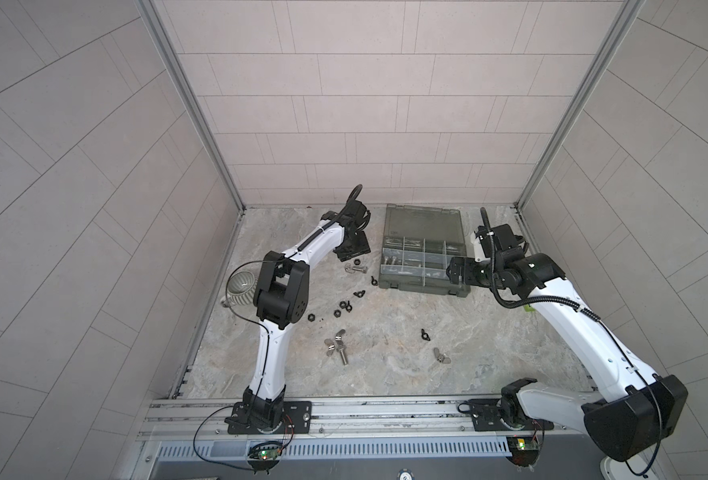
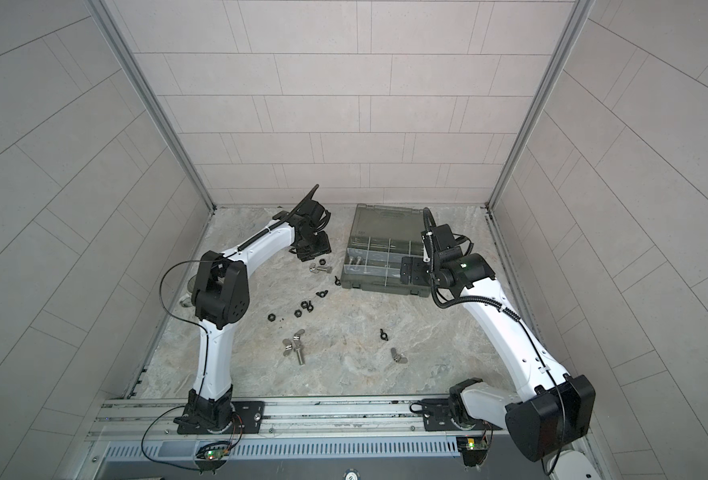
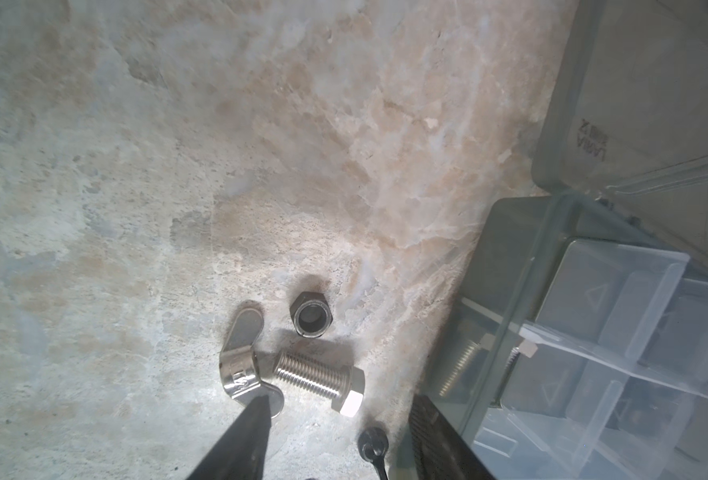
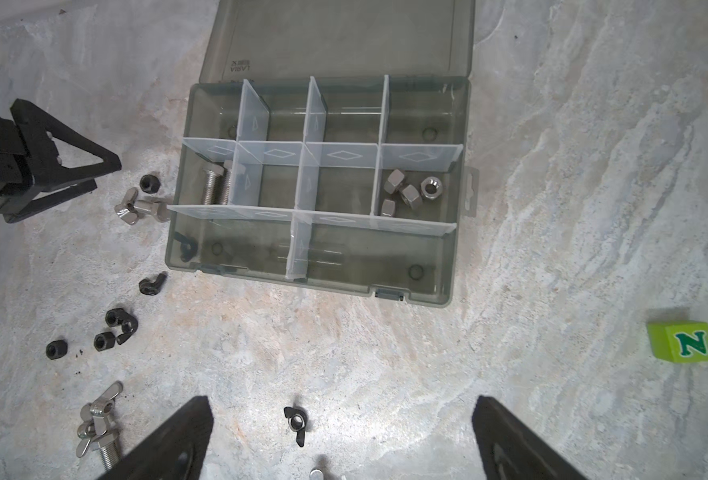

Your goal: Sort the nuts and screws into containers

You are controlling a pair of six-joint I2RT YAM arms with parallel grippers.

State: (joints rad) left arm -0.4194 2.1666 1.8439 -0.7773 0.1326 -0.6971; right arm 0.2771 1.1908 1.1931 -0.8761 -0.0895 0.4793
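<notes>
Left wrist: threaded, seemingly steel screw [image 3: 319, 379]

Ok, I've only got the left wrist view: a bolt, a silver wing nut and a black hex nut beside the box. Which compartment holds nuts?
Observer: Four silver hex nuts lie in the middle row's end compartment, at the far end of the organizer box from your bolt.
Operator: Any more screws loose apart from mine?
Observer: Yes, a second screw lies toward the front of the table, with two silver wing nuts right beside it.
</notes>
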